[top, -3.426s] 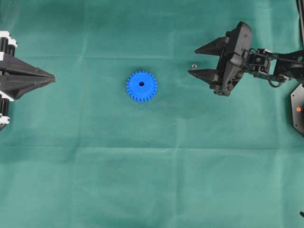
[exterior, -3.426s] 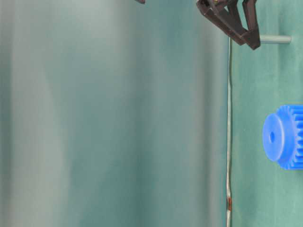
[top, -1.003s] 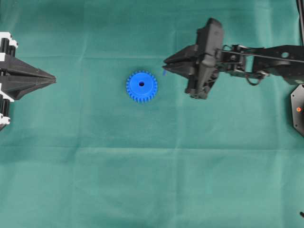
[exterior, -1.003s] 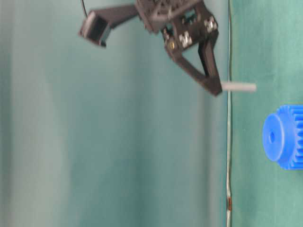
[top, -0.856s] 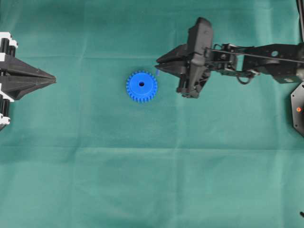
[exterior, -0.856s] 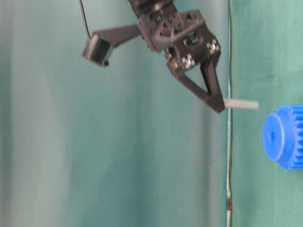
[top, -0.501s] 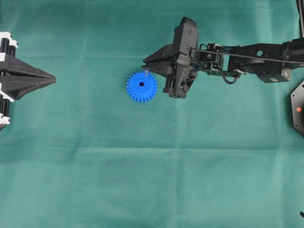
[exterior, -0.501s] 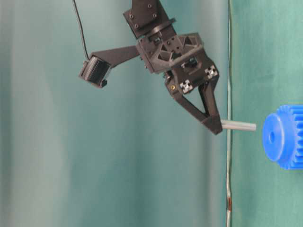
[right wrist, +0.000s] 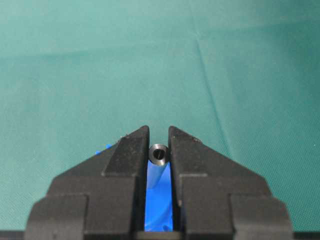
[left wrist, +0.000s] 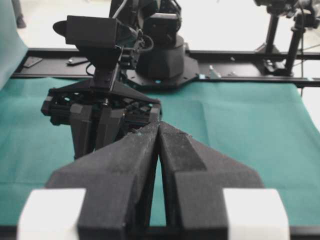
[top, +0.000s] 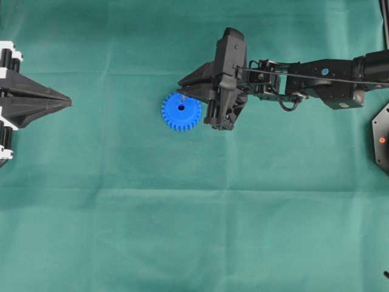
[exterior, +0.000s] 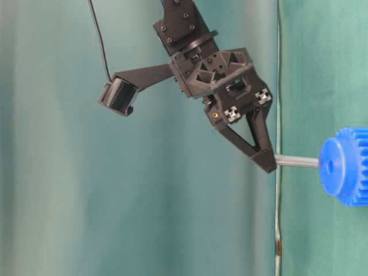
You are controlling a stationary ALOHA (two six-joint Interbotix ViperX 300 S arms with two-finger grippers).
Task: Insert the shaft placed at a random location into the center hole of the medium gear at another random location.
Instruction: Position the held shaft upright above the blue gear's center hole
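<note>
Right gripper clamped on the shaft, arm stretched well in over the green bench, claw angled down. Shaft's free end sits at the medium gear face, near the center hole; can't tell if it has entered. Left gripper pinched closed on nothing, parked at the bench's left edge.

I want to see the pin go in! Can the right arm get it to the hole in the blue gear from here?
Probably yes. The right gripper holds the shaft just above the medium gear, near its center hole, and nothing sits between them. The left gripper stays far aside.
</note>
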